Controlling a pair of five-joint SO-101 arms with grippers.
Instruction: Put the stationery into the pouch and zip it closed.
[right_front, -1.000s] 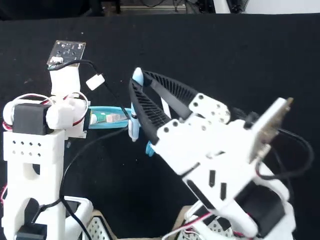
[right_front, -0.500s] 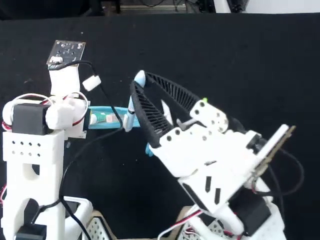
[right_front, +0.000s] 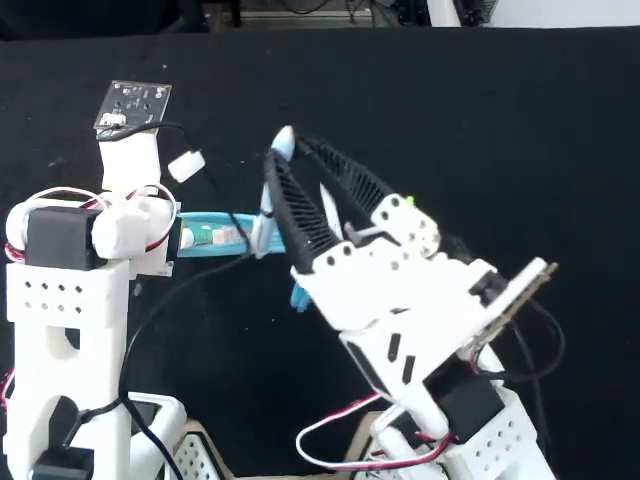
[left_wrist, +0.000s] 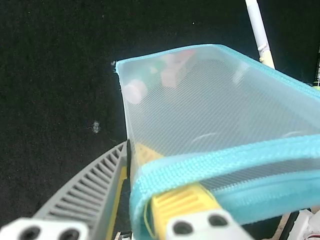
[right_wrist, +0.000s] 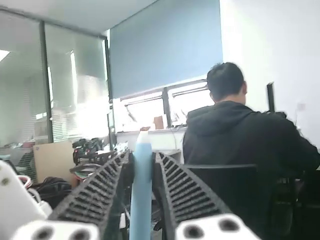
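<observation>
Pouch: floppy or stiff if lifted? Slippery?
Probably floppy: the pouch is thin translucent film with a soft zipper band. Likely light; few items show through. The left gripper clamps its zipper edge, so the ribbed film probably grips fine.

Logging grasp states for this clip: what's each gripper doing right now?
Left gripper: closed, holding the pouch by one end.
Right gripper: closed, holding the blue pen.

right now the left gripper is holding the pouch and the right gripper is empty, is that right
Not quite. The right gripper is not empty: the right wrist view shows it shut on a light blue pen standing between its fingers. The rest holds: the left gripper is holding the pouch by its zip edge.
</observation>
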